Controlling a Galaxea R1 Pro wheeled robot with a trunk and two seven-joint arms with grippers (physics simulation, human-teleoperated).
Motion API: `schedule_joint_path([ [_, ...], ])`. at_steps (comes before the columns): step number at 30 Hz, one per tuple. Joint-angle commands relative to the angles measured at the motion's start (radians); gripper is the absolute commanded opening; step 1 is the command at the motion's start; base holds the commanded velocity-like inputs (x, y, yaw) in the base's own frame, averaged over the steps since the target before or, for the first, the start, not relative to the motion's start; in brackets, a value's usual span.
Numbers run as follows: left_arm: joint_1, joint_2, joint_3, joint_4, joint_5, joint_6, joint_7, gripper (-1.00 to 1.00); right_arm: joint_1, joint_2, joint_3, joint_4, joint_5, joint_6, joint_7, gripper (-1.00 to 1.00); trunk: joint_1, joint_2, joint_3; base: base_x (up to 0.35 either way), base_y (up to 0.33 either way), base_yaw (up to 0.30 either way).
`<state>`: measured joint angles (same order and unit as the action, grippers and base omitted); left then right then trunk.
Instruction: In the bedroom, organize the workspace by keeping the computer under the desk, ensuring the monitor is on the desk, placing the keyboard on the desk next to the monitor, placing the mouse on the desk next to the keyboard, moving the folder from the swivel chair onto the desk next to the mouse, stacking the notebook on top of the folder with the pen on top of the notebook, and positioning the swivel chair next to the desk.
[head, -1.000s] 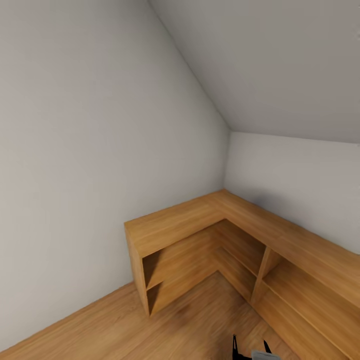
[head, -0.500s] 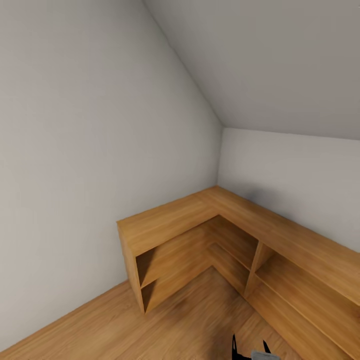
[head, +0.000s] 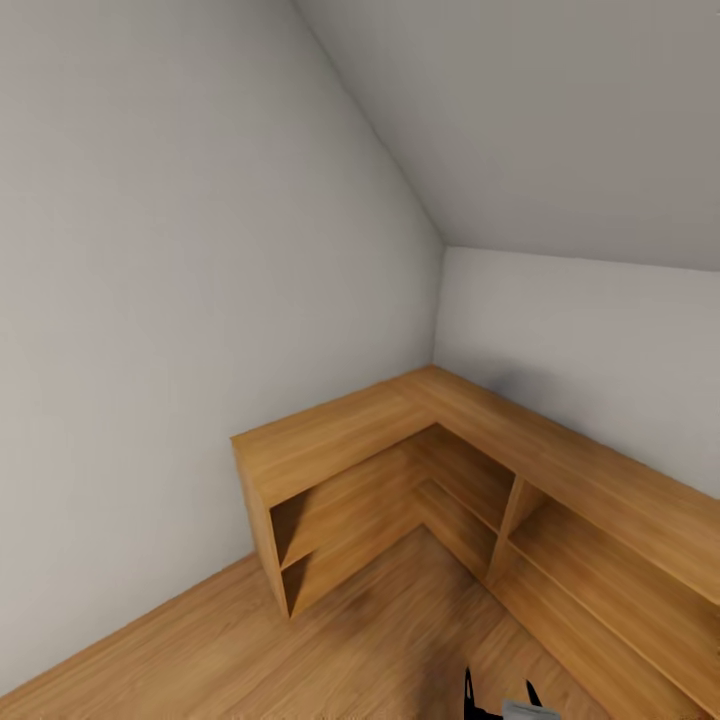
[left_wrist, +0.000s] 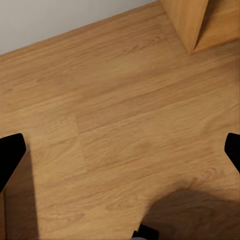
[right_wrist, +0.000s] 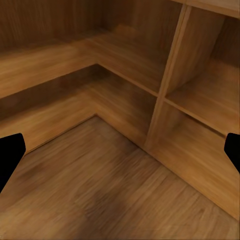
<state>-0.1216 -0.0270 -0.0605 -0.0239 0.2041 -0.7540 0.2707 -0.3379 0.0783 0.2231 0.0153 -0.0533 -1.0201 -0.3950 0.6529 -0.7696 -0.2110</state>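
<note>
The desk, swivel chair, computer, monitor, keyboard, mouse, folder, notebook and pen are all out of view. My left gripper (left_wrist: 120, 155) hangs open over bare wooden floor (left_wrist: 115, 115), its black fingertips (left_wrist: 10, 157) wide apart with nothing between them. My right gripper (right_wrist: 120, 155) is open too, pointing at the inner corner of a light wooden shelf unit (right_wrist: 165, 85), and holds nothing. Two black prongs (head: 468, 692) of the robot poke up at the head view's bottom edge.
An L-shaped light wooden shelf unit (head: 340, 440) with open compartments fills the corner where two grey walls (head: 150, 350) meet under a sloped ceiling. Its end panel (left_wrist: 187, 20) stands close to my left gripper. Wooden floor (head: 330, 650) lies in front of it.
The whole head view has shifted: the shelf unit sits slightly further left and higher in the picture, so the camera has moved. Nothing was grasped or released.
</note>
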Motion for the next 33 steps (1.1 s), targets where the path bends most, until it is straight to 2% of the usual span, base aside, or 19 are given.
schedule_joint_path([
  [1,-0.001,0.0,-0.007,0.0,0.006,-0.003,0.003,1.0,-0.001,0.0,0.009,0.002,-0.005,-0.003,-0.004,1.0,0.0,-0.001,-0.003,0.006,0.0,-0.083],
  [6,0.0,0.001,-0.007,0.001,0.006,-0.005,0.003,1.0,-0.001,0.0,0.009,0.002,-0.005,-0.003,-0.004,1.0,0.0,-0.001,-0.01,0.101,0.001,-0.136],
  [13,0.0,0.0,-0.007,0.001,0.006,-0.005,0.003,1.0,-0.001,-0.001,0.01,0.002,-0.002,-0.003,-0.004,1.0,0.0,-0.001,-0.014,0.258,0.062,-0.239],
  [23,0.0,-0.001,-0.007,0.001,0.006,-0.005,0.003,1.0,-0.001,-0.002,0.014,0.002,0.005,-0.003,-0.001,1.0,0.0,-0.001,-0.014,0.282,0.178,-0.295],
  [33,-0.001,-0.001,-0.007,0.001,0.006,-0.005,0.003,1.0,-0.001,-0.003,0.015,0.002,0.006,-0.004,0.0,1.0,0.0,-0.001,-0.014,0.056,0.064,-0.3],
])
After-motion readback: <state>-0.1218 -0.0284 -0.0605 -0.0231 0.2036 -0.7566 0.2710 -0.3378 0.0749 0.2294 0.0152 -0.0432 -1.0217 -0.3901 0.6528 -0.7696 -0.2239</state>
